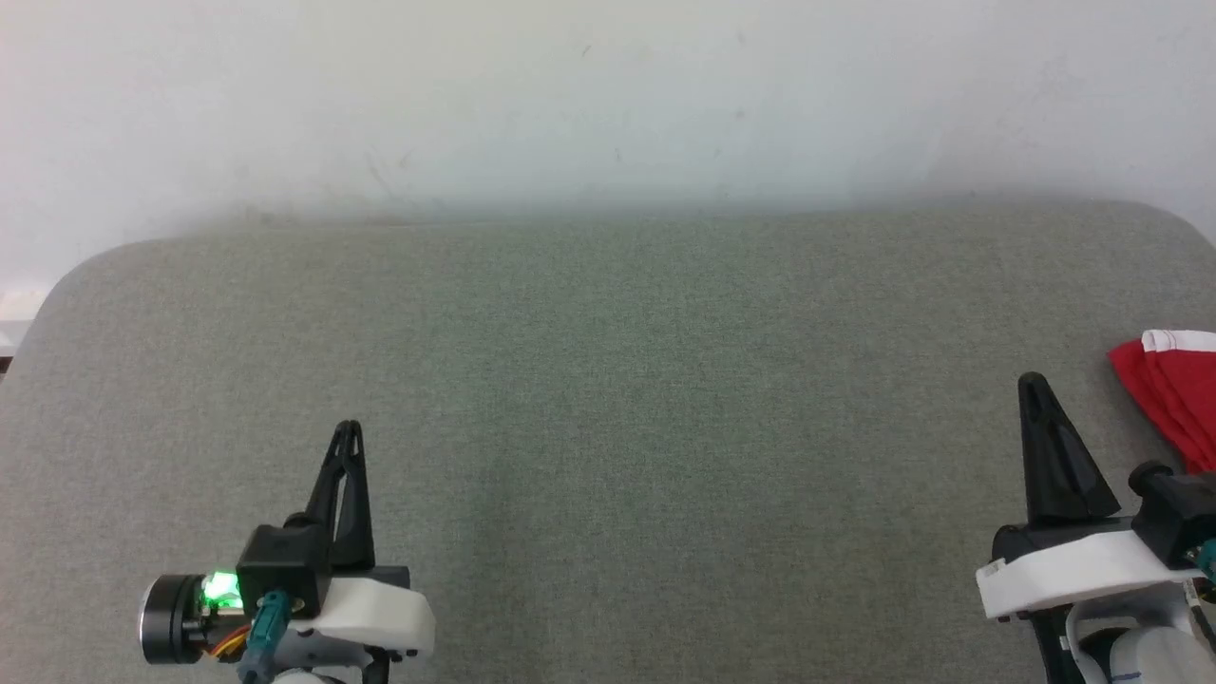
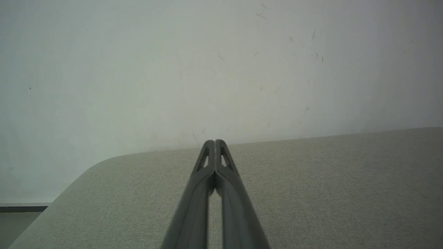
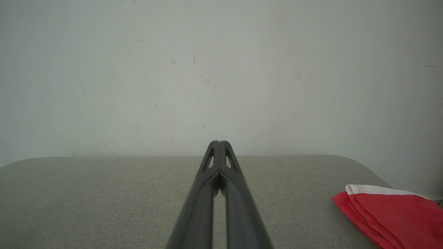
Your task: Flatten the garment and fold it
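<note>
The red shorts (image 1: pixel 1173 389) with a white edge lie folded at the far right edge of the grey table, partly cut off by the head view's border; they also sit at the lower right of the right wrist view (image 3: pixel 394 214). My right gripper (image 1: pixel 1034 383) stands shut just left of the shorts, holding nothing; its tips meet in the right wrist view (image 3: pixel 217 142). My left gripper (image 1: pixel 348 427) is shut and empty at the lower left, far from the shorts, fingertips pressed together in the left wrist view (image 2: pixel 214 141).
The grey fabric-covered table (image 1: pixel 608 380) has rounded far corners and stands against a white wall (image 1: pixel 608 95). Its left edge drops off near the left gripper (image 2: pixel 52 204).
</note>
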You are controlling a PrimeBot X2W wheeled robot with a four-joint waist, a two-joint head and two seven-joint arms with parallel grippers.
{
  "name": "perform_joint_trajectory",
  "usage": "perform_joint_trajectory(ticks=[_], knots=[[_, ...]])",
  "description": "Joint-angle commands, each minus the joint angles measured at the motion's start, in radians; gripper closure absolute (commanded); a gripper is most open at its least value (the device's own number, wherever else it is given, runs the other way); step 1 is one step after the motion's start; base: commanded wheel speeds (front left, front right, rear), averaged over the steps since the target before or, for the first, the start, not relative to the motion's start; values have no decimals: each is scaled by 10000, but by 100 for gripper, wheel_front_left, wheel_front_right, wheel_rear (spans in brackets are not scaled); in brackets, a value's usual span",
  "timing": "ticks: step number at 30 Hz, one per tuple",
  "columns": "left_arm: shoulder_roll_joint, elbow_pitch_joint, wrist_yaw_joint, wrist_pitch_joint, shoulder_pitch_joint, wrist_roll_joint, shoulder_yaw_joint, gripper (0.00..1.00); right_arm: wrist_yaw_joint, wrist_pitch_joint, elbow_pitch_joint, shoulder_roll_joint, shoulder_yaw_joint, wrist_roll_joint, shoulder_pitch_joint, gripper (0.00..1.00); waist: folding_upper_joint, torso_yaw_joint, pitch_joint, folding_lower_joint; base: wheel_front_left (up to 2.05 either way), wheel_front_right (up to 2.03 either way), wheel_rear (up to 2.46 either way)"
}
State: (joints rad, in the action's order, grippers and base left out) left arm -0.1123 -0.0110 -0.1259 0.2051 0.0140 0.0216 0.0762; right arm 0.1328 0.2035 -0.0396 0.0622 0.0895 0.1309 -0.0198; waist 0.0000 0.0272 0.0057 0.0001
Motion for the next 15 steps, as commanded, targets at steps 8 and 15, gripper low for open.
perform_joint_trajectory(ticks=[8,15], knots=[[87,29,146,-193,-38,-57,-104,100,-6,-175,96,-31,-109,-159,54,100,0,-21,-4,0,0,0,0],[128,35,231,-336,-46,-70,-154,100,-7,-318,119,-38,-169,-248,65,100,0,-40,-8,0,0,0,0]])
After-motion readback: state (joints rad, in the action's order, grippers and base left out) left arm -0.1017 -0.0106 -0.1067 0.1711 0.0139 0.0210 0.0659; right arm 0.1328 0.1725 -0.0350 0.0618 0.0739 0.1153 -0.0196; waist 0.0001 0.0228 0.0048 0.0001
